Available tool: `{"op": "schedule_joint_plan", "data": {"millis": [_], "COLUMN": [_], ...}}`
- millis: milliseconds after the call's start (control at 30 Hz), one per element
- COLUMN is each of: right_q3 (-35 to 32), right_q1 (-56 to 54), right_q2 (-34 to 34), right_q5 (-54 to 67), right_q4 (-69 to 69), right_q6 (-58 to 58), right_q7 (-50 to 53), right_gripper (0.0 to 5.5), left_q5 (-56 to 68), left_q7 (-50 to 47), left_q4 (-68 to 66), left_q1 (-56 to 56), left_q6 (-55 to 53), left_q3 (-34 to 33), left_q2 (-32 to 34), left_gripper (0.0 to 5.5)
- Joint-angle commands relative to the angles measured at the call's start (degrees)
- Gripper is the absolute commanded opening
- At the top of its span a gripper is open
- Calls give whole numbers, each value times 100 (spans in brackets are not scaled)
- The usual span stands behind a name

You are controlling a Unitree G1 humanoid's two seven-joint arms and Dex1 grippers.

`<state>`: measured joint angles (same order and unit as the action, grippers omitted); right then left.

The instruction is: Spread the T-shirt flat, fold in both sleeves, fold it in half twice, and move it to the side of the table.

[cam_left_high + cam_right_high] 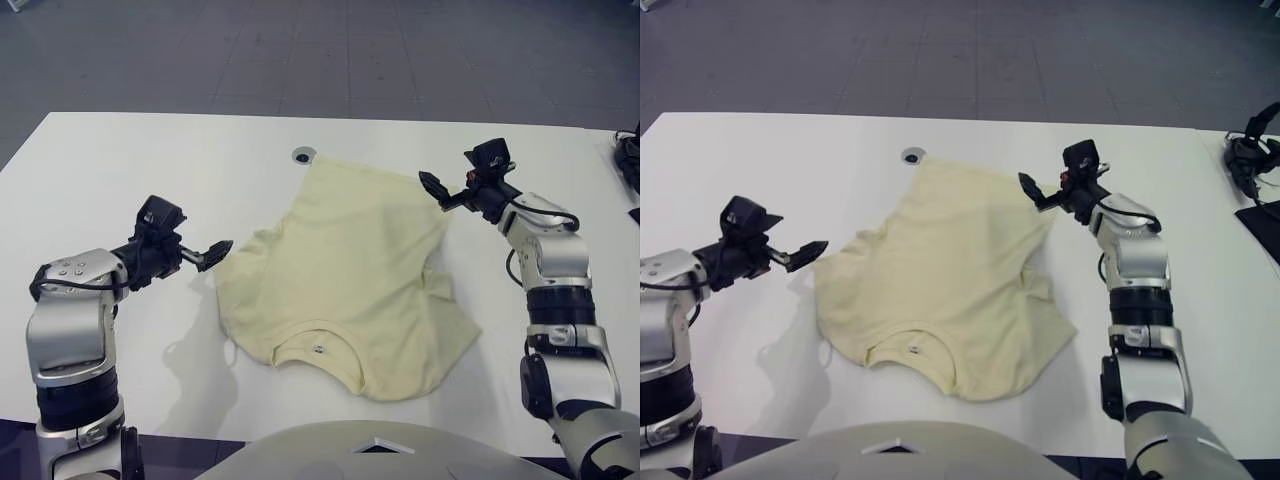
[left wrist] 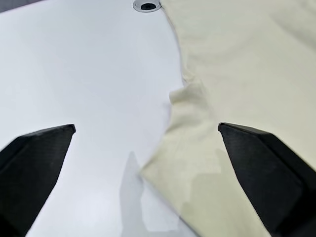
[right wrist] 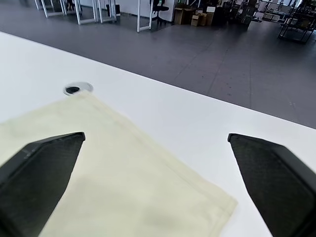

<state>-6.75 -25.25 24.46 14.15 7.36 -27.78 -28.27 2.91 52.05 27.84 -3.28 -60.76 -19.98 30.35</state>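
There, a rumpled pale-yellow fabric T-shirt point(image 1: 345, 275) lay on the white table point(image 1: 120, 160), corner just beside a round grommet point(image 1: 303, 154); left gripper point(image 1: 215, 252) and right gripper point(image 1: 432, 186) flanked it, both spread wide, empty.

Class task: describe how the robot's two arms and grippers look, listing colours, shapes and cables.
The left arm and right arm have silver-grey metal shells, black joint bands and looping black cables. The left gripper and right gripper are black, each with two tapering wedge-shaped fingers; the right carries a small red mark.
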Motion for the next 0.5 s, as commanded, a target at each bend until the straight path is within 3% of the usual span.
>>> {"op": "schedule_joint_plan", "data": {"millis": [33,500], "right_q3": [-629,-643], "right_q1": [213,-13], "right_q2": [-288,-258], "right_q5": [1135,1479], "right_q4": [-2939,-3246], "right_q6": [-1821,-2522], "right_q7": [810,1293], "right_gripper": [540,540], "left_q5": [573,1153], "left_q7": [-15,-512], "left_q4": [-457,-1824], "left_q1": [678,425], "left_q6": [-525,319], "left_q3": [-396,329], "left_q2": [-16,96], "left_gripper": [518,252]}}
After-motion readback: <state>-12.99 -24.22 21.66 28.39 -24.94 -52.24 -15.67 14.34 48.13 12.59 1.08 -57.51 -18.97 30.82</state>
